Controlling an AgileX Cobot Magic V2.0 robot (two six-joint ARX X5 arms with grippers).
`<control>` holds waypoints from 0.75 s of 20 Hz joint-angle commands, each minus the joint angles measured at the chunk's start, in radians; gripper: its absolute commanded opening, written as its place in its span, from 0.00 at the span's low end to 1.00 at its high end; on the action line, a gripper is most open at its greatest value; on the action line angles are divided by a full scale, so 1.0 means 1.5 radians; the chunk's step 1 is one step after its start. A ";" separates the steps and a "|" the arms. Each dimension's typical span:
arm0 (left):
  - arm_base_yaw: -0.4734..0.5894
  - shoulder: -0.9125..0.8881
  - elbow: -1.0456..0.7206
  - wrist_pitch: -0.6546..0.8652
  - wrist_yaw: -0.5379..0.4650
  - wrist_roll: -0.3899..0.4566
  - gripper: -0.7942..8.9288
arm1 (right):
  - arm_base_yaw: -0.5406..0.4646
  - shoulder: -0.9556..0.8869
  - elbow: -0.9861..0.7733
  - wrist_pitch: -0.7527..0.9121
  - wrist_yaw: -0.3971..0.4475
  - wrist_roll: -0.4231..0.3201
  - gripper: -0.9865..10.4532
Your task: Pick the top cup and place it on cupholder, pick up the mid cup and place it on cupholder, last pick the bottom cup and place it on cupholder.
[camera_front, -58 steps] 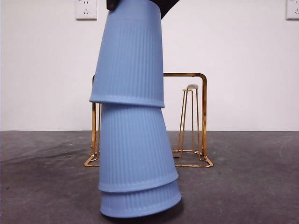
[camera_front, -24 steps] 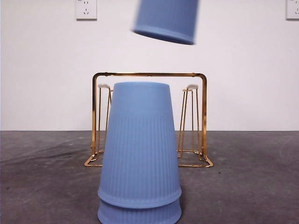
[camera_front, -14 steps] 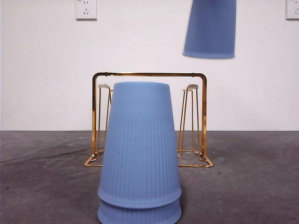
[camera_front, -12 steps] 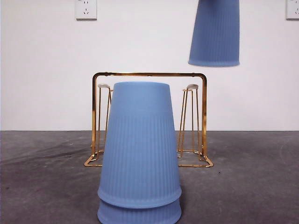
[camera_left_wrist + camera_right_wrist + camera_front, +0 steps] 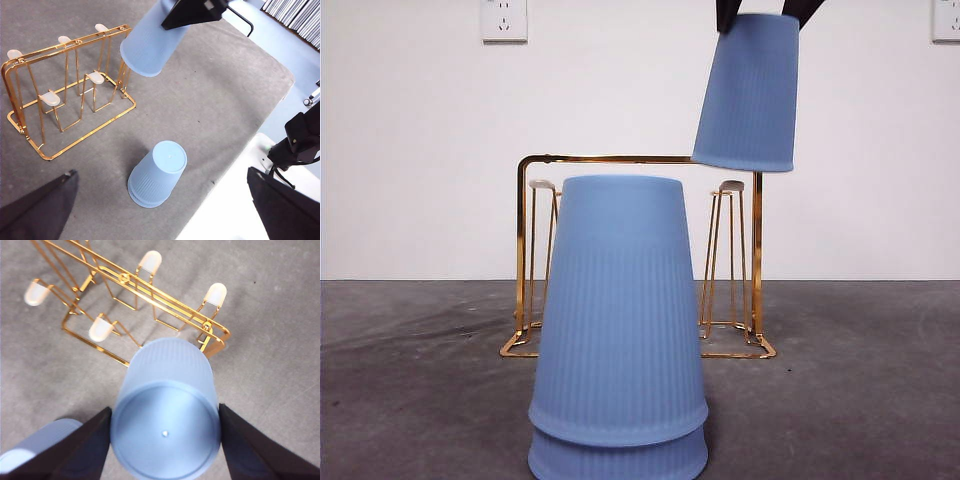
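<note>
Your right end effector (image 5: 165,427) is clamped on the top cup (image 5: 748,92), one black jaw on each side near its closed base. The cup is pale blue plastic, finely ribbed down its tapered wall with a thicker rim band, and hangs mouth-down and slightly tilted, in the air above one end of the cupholder (image 5: 638,160), apart from it. In the left wrist view it hangs just to the right of the end prongs.

The cupholder is thin gold wire: a rectangular arched frame with rounded corners, a wire base, and slim upright prongs capped with white tips (image 5: 150,261). It stands on a dull, dark grey worktop (image 5: 850,390) with a slightly mottled surface.

The remaining two cups (image 5: 619,330) sit nested, mouth-down, on the worktop in front of the cupholder, well apart from it; only the rim band of the lower one shows.

Your left end effector (image 5: 160,210) is high above the worktop, jaws spread wide and holding nothing.
</note>
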 commanded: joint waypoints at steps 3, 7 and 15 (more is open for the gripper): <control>-0.004 0.004 0.015 0.008 0.003 0.009 0.66 | 0.003 0.061 0.018 0.046 -0.001 -0.003 0.27; -0.004 0.004 0.015 0.008 0.003 0.009 0.66 | -0.002 0.109 0.018 0.037 -0.001 0.005 0.27; -0.004 0.004 0.015 0.008 0.003 0.009 0.66 | -0.019 0.186 0.018 0.049 -0.001 0.011 0.27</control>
